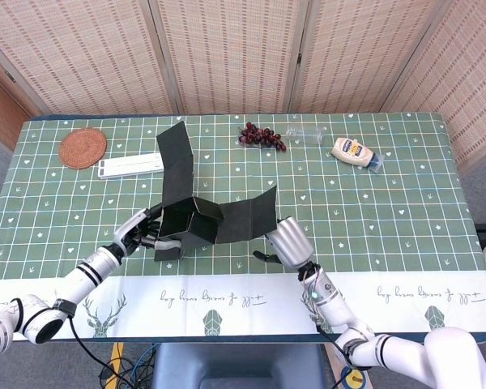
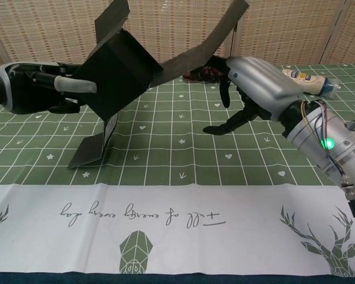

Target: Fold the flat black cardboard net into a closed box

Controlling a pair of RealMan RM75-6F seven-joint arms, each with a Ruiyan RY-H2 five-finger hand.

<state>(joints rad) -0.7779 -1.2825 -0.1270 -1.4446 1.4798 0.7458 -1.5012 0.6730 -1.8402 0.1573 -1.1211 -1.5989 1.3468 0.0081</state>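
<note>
The black cardboard net [image 1: 196, 220] is partly folded into an open box body [image 2: 115, 74]. One long flap [image 1: 175, 160] stands up at the back, and a small flap [image 2: 94, 148] hangs down to the tablecloth. My left hand [image 1: 142, 234] grips the box body from the left, with its thumb [image 2: 74, 86] along the side wall. My right hand [image 1: 288, 238] is at the right end of the net with its fingers spread. In the chest view it [image 2: 257, 89] touches the long right flap [image 2: 208, 46], which tilts steeply upward.
At the back of the table lie a bunch of dark grapes [image 1: 262, 136], a clear plastic bottle [image 1: 308, 134] and a mayonnaise bottle [image 1: 355, 151]. A round woven coaster [image 1: 83, 147] and a white flat strip [image 1: 131, 165] lie at the back left.
</note>
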